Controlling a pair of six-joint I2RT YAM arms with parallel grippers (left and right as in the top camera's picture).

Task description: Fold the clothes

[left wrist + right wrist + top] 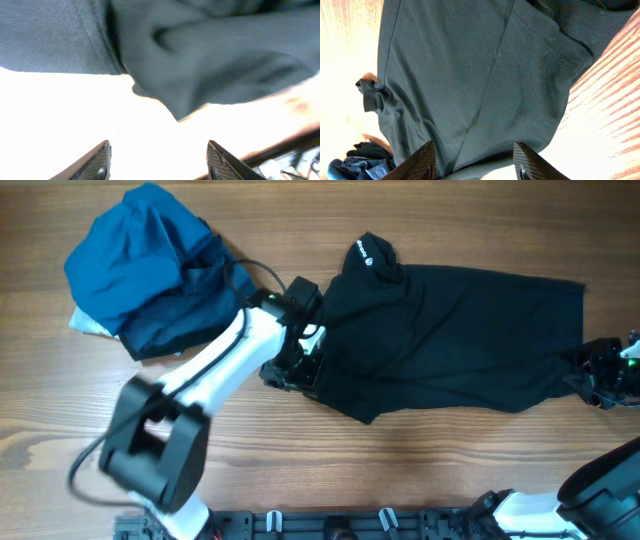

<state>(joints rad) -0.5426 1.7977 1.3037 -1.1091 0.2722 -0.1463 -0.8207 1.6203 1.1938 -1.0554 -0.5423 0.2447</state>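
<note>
One black soft-fabric collared shirt (450,330) is spread over the wooden surface (400,470), centre to right. One bright-blue and navy garment bundle (150,265) is heaped far left. The left gripper (159,145) is moving and opening at the shirt's left edge. The right gripper (474,145) is spread at its right end and is partly cut off in the overhead view.

A fixed camera looks straight down on the wooden table (420,470), far enough to show the whole black shirt (450,330). Each wrist camera sits very near the cloth (blurred on the left), looking past the left gripper (159,155) at its collar-side edge, past the right gripper (474,155) at its opposite end. All three views share the shirt.
</note>
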